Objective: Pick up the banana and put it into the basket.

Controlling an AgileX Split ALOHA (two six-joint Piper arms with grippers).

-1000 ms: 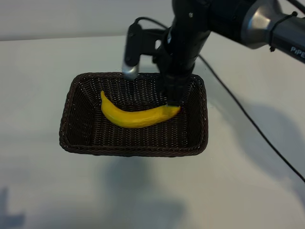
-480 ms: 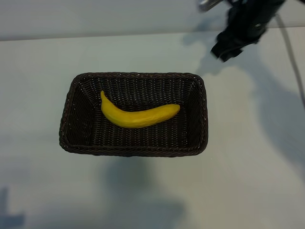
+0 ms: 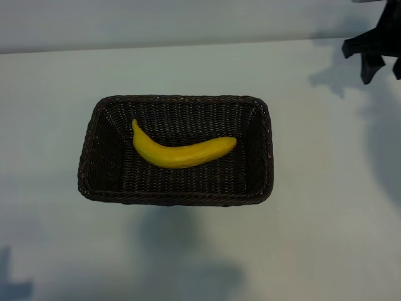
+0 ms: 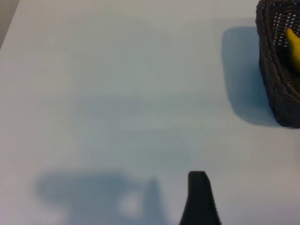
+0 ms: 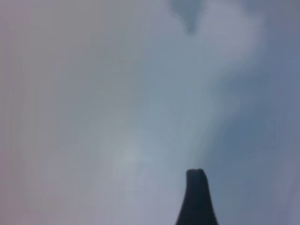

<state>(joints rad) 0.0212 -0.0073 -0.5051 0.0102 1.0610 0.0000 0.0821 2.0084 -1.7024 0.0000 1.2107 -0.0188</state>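
The yellow banana (image 3: 183,150) lies flat on the floor of the dark-brown wicker basket (image 3: 94,135) in the middle of the table, with nothing touching it. My right gripper (image 3: 381,70) hangs open and empty at the far right edge of the exterior view, well clear of the basket. In its wrist view only one dark finger (image 5: 197,199) shows over bare table. My left gripper (image 4: 151,190) is out of the exterior view; its wrist view shows one finger (image 4: 199,199) above the table, nothing held, with the basket's end wall (image 4: 276,93) and the banana's tip (image 4: 294,47) off to one side.
A pale tabletop (image 3: 326,238) surrounds the basket on all sides. Soft arm shadows fall on the table at the front (image 3: 182,257) and at the right (image 3: 382,144).
The right arm, which stood over the basket with its gripper at the banana's right end, has pulled away to the far right. The banana stays in the basket.
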